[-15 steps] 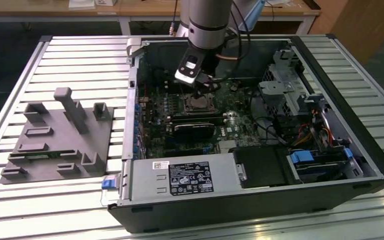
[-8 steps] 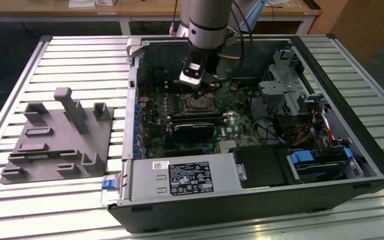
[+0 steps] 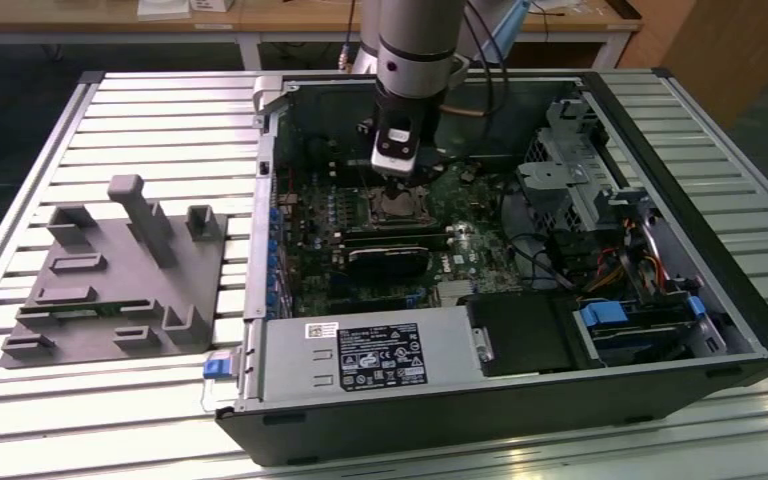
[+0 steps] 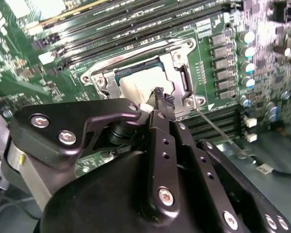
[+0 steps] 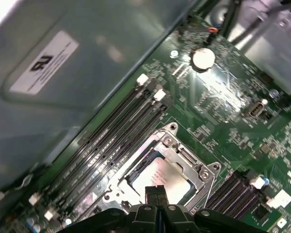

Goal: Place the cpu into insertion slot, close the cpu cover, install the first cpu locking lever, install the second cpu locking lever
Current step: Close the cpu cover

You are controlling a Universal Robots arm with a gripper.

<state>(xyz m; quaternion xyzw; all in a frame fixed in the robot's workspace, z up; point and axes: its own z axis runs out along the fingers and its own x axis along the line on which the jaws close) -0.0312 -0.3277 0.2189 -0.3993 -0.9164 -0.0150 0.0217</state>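
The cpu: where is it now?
In the first wrist view the cpu lies in the insertion slot, beside the long memory slots, close to the pincer.

One silvery-grey robot arm (image 3: 418, 40), with one black gripper (image 5: 155, 191) of two fingers (image 5: 151, 192). One open black computer case (image 3: 518, 405). One slatted metal table (image 3: 157, 120). One grey moulded fixture block (image 3: 111, 285). One green circuit board (image 5: 223, 97). One small flat square cpu with a pale silvery face (image 5: 161, 177). One square dark insertion slot (image 5: 135, 170). One thin silvery metal cpu cover frame (image 5: 186, 159). One round silvery coin battery (image 5: 203, 58). Two banks of long black memory slots (image 5: 121, 126); count per bank not sure. One white rectangular label (image 5: 43, 63). One silvery power supply box (image 3: 357, 355).
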